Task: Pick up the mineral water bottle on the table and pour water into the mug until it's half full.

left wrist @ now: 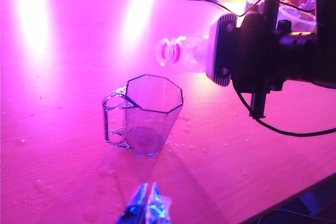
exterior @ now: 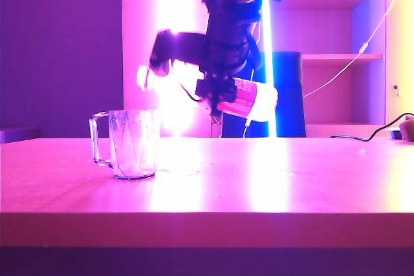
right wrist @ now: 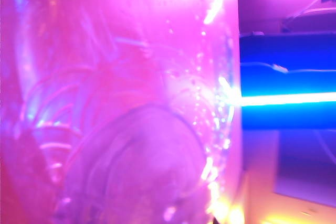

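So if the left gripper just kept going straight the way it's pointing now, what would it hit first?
Probably the mug. In the left wrist view the left gripper, fingertips together, points along the table at the mug's base, with bare wood between; depth is uncertain.
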Tool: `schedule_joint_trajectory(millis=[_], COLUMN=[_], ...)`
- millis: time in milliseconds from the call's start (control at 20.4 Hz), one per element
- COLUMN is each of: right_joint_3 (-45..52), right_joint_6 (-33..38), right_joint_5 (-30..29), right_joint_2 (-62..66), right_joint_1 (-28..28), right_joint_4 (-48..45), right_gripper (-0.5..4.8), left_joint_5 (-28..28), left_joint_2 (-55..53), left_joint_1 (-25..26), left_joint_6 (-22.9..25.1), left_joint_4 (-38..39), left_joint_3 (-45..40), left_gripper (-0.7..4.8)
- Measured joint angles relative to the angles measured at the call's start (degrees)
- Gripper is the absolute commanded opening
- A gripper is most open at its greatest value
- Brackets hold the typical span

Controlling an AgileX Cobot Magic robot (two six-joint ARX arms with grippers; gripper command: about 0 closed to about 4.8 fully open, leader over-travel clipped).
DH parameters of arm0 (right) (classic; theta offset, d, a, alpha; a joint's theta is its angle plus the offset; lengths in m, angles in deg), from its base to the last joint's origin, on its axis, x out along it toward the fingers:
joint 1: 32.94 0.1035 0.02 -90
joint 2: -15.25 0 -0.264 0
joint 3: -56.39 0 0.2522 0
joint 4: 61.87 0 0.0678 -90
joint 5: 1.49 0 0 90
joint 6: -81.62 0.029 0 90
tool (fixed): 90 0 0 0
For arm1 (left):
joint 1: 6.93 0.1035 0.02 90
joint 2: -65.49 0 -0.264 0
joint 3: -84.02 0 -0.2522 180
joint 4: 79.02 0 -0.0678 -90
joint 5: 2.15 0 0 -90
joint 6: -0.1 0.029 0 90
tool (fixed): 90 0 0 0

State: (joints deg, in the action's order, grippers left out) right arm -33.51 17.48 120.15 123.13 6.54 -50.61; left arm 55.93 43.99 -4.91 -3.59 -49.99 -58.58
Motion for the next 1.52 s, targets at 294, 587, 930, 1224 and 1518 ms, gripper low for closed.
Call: schedule_joint_trajectory(millis=[294,587,930,1224,1518], right_joint_3=[-0.13,-0.15,-0.76,-0.76,-0.76], right_joint_6=[-10.88,-19.76,-22.10,-23.69,-23.76], right_joint_5=[5.70,9.16,11.85,11.85,12.07], right_joint_2=[0.02,-0.02,-0.07,-0.07,-0.07], right_joint_1=[0.09,0.87,1.07,1.95,2.69], right_joint_4=[-1.86,-6.38,-6.86,-7.04,-7.06], right_gripper=[2.03,2.21,2.21,2.21,2.21], left_joint_5=[-0.02,-0.02,-0.02,-0.02,-0.02], left_joint_2=[0.00,0.00,0.00,0.00,0.00], left_joint_1=[0.00,0.00,0.00,0.00,0.00], left_joint_6=[0.00,0.00,0.00,0.00,0.00], left_joint_4=[0.00,0.00,0.00,0.00,0.00], left_joint_3=[0.00,-0.02,-0.02,0.00,-0.02], left_gripper=[-0.05,-0.05,-0.05,-0.05,-0.05])
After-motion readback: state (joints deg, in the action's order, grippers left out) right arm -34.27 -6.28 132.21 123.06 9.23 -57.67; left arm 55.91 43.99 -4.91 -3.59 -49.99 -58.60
